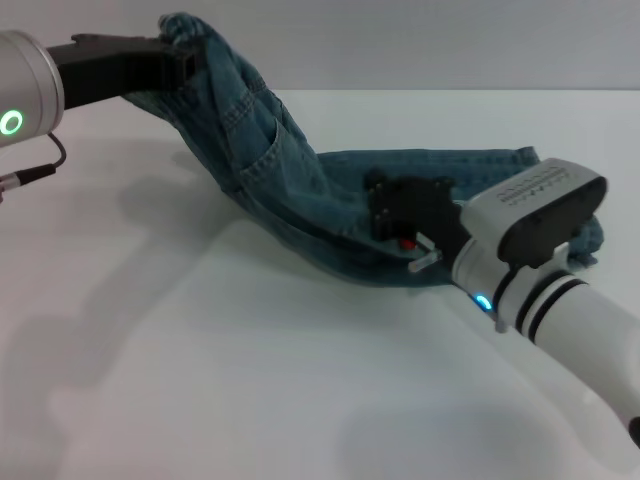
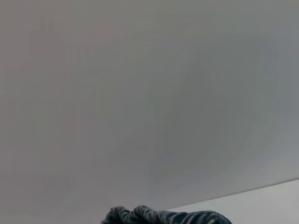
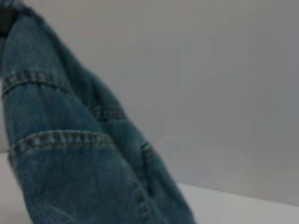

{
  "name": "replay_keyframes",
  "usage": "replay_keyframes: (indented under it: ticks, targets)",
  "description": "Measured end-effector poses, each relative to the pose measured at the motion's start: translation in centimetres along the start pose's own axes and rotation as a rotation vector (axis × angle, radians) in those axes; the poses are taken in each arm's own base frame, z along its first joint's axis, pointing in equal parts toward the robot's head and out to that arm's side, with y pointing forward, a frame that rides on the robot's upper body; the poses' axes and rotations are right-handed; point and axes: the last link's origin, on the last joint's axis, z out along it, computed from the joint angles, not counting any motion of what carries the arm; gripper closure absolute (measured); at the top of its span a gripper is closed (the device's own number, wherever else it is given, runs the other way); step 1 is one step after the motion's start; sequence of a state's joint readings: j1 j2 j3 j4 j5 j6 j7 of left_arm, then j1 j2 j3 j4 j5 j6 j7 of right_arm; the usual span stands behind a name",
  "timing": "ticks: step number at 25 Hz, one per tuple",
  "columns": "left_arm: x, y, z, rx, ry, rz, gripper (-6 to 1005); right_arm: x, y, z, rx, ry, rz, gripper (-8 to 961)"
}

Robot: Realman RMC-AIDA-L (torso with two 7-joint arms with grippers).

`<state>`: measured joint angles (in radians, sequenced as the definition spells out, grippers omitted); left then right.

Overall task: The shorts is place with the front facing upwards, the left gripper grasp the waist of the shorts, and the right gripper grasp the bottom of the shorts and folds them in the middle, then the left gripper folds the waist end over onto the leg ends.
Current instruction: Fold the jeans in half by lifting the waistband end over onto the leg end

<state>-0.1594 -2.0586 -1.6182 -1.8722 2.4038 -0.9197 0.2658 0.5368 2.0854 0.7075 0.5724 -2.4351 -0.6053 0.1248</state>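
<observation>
Denim shorts [image 1: 300,190], left gripper's [image 1: 185,55] fingers buried

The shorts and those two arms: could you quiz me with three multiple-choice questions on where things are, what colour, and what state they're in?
1. Where is the left gripper?
A. raised at the far left, at one end of the shorts
B. flat on the table
C. beside the right gripper

2. What colour are the shorts?
A. red
B. blue denim
C. white

3. How do the shorts lie?
A. flat all over
B. one end lifted, the rest on the table
C. wholly in the air

Answers: 1 A, the head view shows it high, fabric bunched at its tip. 2 B, stitched blue denim in every view. 3 B, the cloth slopes from the raised end down to the table.
</observation>
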Motion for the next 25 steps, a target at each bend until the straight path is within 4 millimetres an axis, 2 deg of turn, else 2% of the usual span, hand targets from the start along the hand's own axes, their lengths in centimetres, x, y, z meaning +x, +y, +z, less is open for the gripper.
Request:
replay_keyframes:
  ticks: [5, 12, 15, 21, 25]
  targets:
    - [0.4, 1.0, -0.1, -0.023, 0.01, 0.019, 841, 0.1, 1.2, 1.0, -0.072, 0.052, 0.013, 953]
    - [0.6, 1.8, -0.1, -0.043, 0.018, 0.033, 843, -0.2, 1.8, 1.7, -0.103, 0.068, 0.01, 953]
    - [0.5, 1.7, -0.2, -0.041, 0.017, 0.032, 844, 0.1, 0.7, 0.4, -0.057, 0.021, 0.061, 953]
    - [0.2, 1.3, -0.6, -0.026, 0.012, 0.022, 844, 0.8, -3.0, -3.7, 0.123, -0.133, 0.133, 953]
    - [0.4, 1.5, -0.7, -0.031, 0.018, 0.029, 845, 1.3, -3.6, -4.3, 0.165, -0.135, 0.144, 953]
